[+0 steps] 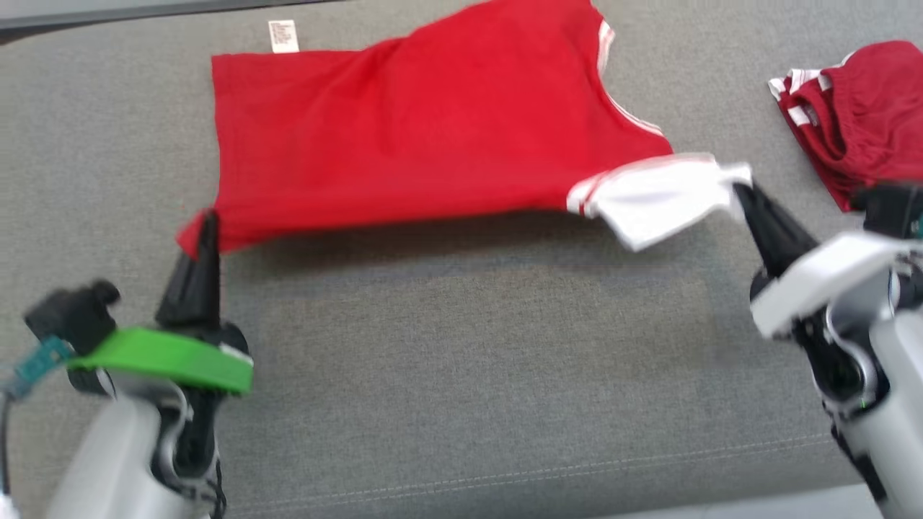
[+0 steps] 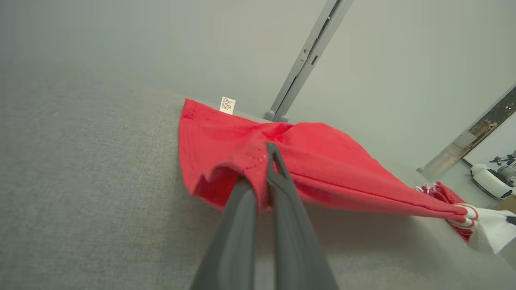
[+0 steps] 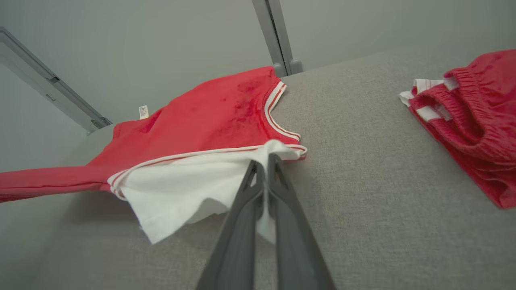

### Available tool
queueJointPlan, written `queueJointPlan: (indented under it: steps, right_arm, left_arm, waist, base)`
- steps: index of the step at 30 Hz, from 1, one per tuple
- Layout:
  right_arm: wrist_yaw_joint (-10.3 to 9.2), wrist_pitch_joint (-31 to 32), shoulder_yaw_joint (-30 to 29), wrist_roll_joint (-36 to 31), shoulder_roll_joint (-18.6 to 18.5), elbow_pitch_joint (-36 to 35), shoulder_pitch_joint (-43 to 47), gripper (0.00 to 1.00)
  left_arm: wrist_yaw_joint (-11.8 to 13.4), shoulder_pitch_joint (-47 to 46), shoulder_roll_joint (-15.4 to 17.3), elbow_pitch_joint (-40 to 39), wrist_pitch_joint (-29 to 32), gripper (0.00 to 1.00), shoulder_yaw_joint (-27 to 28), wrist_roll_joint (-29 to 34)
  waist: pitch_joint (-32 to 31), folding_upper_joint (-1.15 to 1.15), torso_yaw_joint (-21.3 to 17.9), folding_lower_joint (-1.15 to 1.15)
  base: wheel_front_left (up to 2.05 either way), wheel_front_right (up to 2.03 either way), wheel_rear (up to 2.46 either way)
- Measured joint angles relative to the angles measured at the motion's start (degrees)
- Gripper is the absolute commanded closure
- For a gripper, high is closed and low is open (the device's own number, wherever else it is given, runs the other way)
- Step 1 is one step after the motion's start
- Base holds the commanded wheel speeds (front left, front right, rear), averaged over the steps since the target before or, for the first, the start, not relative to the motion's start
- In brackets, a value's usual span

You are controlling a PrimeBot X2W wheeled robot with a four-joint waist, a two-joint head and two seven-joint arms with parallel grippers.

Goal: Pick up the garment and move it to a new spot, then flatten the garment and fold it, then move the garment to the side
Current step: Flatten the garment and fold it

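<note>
the red shirt (image 1: 433,130) is cut off by the top edge of the head view. print on its label (image 1: 283,36) is too small to read. the second red garment (image 1: 858,122) runs off the right edge. the white sleeve (image 1: 660,198) is motion-blurred. in the left wrist view, cloth hides one fingertip of the left gripper (image 2: 258,163).
</note>
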Motion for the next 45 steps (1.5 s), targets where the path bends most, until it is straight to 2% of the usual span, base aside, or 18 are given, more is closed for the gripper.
queueJointPlan:
  steps: [4,7,15,20,26,31,38,45]
  right_arm:
    - [-0.01,3.83,-3.3,-0.02,0.0,-10.88,12.43,1.0]
    - [-0.02,7.6,-6.89,-2.27,2.15,-18.08,21.92,1.0]
    - [-0.02,14.15,-13.49,-5.05,7.62,-26.11,33.62,1.0]
    - [-0.02,17.68,-16.22,-5.3,9.66,-29.22,39.28,1.0]
    - [-0.02,21.17,-17.89,-5.41,10.63,-32.31,42.74,1.0]
    - [-0.02,22.42,-18.23,-5.65,11.17,-32.96,42.69,1.0]
    - [-0.02,23.29,-17.82,-5.91,11.17,-30.92,41.67,1.0]
    - [-0.03,23.48,-17.36,-5.9,11.16,-28.87,40.78,1.0]
  left_arm:
    - [0.86,7.62,-0.26,-2.58,-0.25,1.0,-1.48,1.53]
    - [1.24,13.21,-0.81,-3.63,-0.7,1.0,-1.81,2.38]
    - [0.49,22.0,-1.58,-5.98,-0.81,1.0,-0.8,3.25]
    - [0.14,27.47,-2.1,-8.02,-0.97,1.0,-0.09,3.99]
    - [-0.03,32.96,-2.35,-9.57,-0.98,1.0,0.3,4.79]
    - [-0.05,33.5,-2.49,-9.46,-0.98,1.0,0.36,4.93]
    - [-0.1,33.02,-2.48,-8.28,-0.53,1.0,-0.67,4.13]
    - [-0.24,32.52,-1.43,-8.36,2.64,1.0,-2.35,1.94]
  waist:
    - [-1.9,0.0,0.63,0.0]
    - [-3.47,0.0,0.72,0.0]
    - [-5.48,0.0,0.01,0.0]
    - [-6.04,0.0,-0.29,0.0]
    - [-6.37,0.0,-0.61,0.0]
    - [-6.94,0.0,-0.41,0.0]
    - [-7.91,0.0,-0.16,0.0]
    - [-8.58,0.0,0.11,0.0]
  base:
    - [0.0,0.0,0.0]
    - [0.0,0.0,0.0]
    - [0.0,0.0,0.0]
    - [0.0,0.0,0.0]
    - [0.0,0.0,0.0]
    - [0.0,0.0,0.0]
    - [0.0,0.0,0.0]
    - [0.0,0.0,0.0]
